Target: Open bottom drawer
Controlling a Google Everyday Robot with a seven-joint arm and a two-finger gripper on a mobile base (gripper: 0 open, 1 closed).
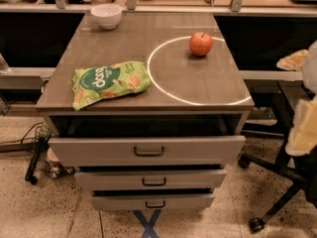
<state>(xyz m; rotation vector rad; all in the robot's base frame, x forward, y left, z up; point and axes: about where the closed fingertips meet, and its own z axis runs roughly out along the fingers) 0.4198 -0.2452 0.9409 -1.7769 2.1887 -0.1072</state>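
Observation:
The grey three-drawer cabinet (143,90) stands in the middle of the view. The bottom drawer (119,202) is the lowest and narrowest grey front, with a small dark handle (155,204) at its centre. A dark gap shows above its front; its inside is hidden. The middle drawer (109,179) and the wide top drawer (89,150) are above it, and the top one stands out furthest. My gripper is partly out of view. Only pale parts of it show at the right edge, well clear of the cabinet.
On the cabinet top lie a green snack bag (109,82), a red apple (200,43) inside a white painted circle, and a white bowl (106,15). A black office chair base (285,192) stands at the right. Cables (37,157) lie at the left. A blue tape cross (147,224) marks the floor in front.

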